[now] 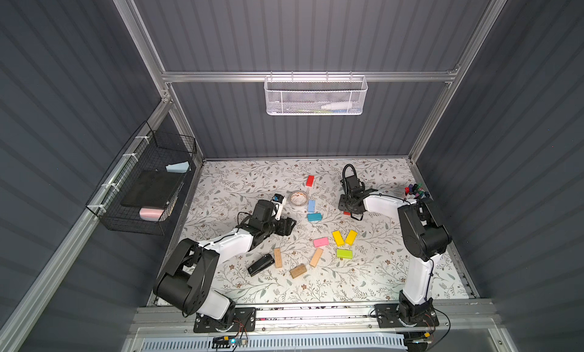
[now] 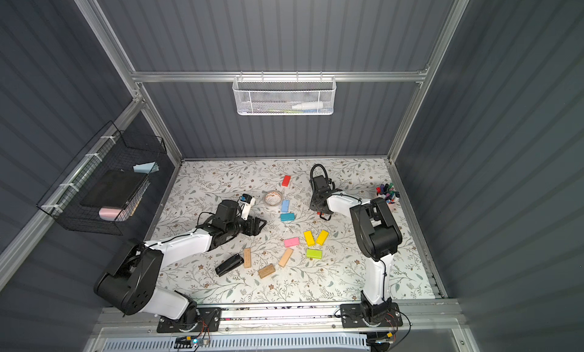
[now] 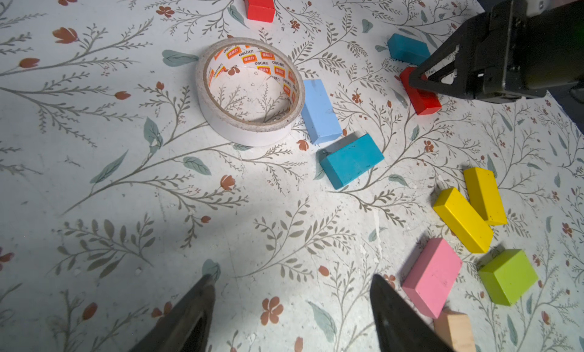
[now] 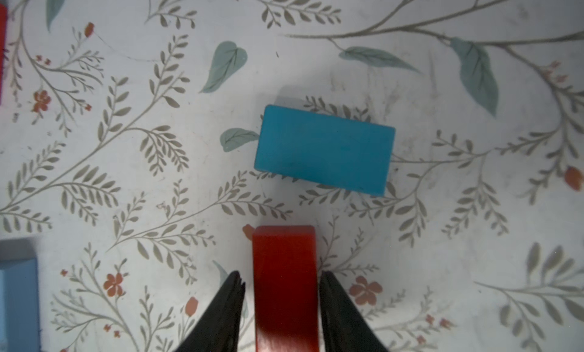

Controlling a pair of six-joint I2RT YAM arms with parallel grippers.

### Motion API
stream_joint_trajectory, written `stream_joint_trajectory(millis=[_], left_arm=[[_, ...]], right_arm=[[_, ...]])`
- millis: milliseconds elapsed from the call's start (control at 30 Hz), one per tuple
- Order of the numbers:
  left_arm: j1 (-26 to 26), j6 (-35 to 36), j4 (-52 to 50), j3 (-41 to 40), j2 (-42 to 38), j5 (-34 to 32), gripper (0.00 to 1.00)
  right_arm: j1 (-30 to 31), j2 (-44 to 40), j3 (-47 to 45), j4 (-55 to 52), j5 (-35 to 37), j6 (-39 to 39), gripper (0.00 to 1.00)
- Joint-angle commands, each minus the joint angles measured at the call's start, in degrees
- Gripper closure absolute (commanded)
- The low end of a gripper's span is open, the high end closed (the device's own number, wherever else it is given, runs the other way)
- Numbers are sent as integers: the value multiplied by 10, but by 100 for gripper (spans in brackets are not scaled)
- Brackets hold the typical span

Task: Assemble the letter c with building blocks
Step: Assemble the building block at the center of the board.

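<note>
Left tool of mine hangs low over the counter, fingers wide apart, nothing between them. Moving right, the tape roll has a light blue block just beside it and a teal block near that. Nearer me lie tan blocks, a pink block, two yellow blocks and a lime block. My right tool straddles a red block, which is only a sliver in both top views. Both wrist views show a second teal block just beyond it, which the arm hides from above. Whether the fingers bite yet, I cannot tell.
</note>
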Motion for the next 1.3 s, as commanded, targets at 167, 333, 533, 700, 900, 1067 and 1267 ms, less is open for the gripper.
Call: stream_joint_trajectory(millis=[167,333,533,700,900,1067,1267], left_arm=[[-4,13,-14,9,-14,-7,24],[-4,13,-14,10,-12,-6,24],[-4,13,-14,9,-11,-7,24],[-4,14,-15,11,-10,-6,24],[-4,13,-14,10,-9,-6,24],[-4,14,-15,12,-8,-6,24],[-4,14,-15,12,-8,-6,24]], right_arm=[[2,11,-8,-19,16,-5,65],[0,16,-4,-18,28,-10,75],[-8,31,12,-16,23,-24,77],[-18,38,19,-8,13,-25,77],[-25,47,24,-1,1,-25,77],[-27,54,31,1,-6,-26,77],[-28,62,40,-2,-7,-27,70]])
